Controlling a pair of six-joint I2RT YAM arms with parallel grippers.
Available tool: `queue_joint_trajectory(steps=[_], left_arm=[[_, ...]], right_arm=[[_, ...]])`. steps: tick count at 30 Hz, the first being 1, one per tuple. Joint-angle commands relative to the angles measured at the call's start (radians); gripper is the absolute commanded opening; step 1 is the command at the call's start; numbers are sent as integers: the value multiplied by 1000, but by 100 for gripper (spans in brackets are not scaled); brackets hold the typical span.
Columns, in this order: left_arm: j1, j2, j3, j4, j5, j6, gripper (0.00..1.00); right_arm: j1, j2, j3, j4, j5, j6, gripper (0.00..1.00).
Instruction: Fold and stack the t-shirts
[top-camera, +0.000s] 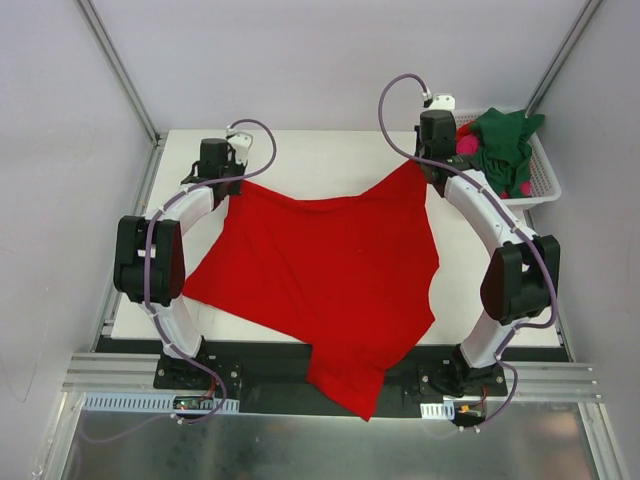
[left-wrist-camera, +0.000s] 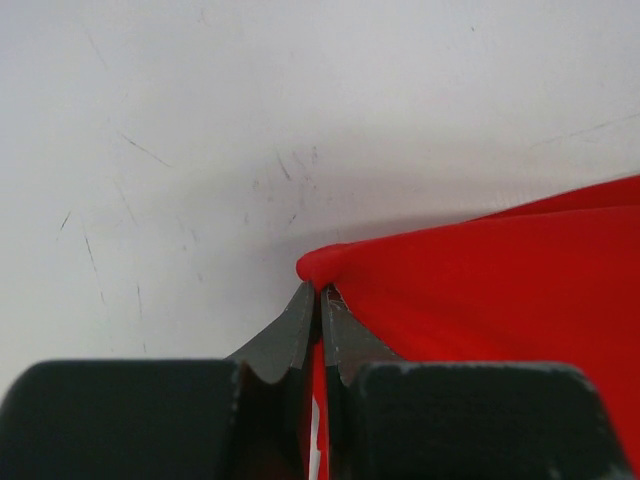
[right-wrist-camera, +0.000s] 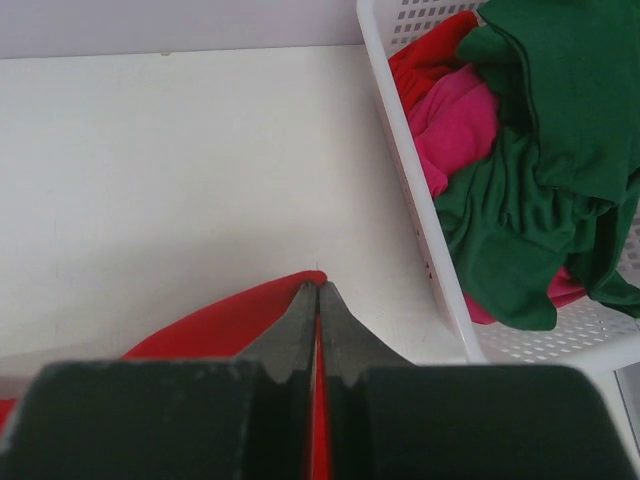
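- Cloth fills the middle of the top view: the red t-shirt (top-camera: 320, 280) lies spread over the table (top-camera: 300, 155) between the two arms, and one part reaches past the table's near edge.
- The left gripper (top-camera: 232, 192) sits at the shirt's far left corner and the right gripper (top-camera: 424, 168) at its far right corner. Both are too small in this view to judge the jaws.
- Just to the right of the right gripper stands the white basket (top-camera: 548, 178). It holds the dark green t-shirt (top-camera: 505, 140), with the magenta t-shirt (top-camera: 466, 145) showing beside it.
- Left wrist view: the left gripper (left-wrist-camera: 320, 292) has its jaws pressed together, pinching an edge of the red t-shirt (left-wrist-camera: 480, 290). The cloth bunches just past the tips and runs off to their right. Ahead and to the left is bare, scratched table (left-wrist-camera: 250, 120).
- Right wrist view: the right gripper (right-wrist-camera: 318, 288) is likewise clamped on the red t-shirt (right-wrist-camera: 230, 325), whose corner pokes out at the tips and trails back to their left.
- Ahead and to the right of these fingers is the basket (right-wrist-camera: 400, 130), where the dark green t-shirt (right-wrist-camera: 540, 200) is heaped over the magenta t-shirt (right-wrist-camera: 455, 125).
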Motion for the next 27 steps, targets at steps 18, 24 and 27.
queue_joint_trajectory(steps=[18,24,27], left_arm=[[-64,-300,36,-524,139,-233,0],[-73,-460,-54,-699,149,-262,0],[-73,-466,-77,-829,158,-261,0]], right_arm=[[-5,-108,19,-59,-28,40,1],[-5,-126,19,-82,-50,55,1],[-5,-137,22,-96,-59,55,1]])
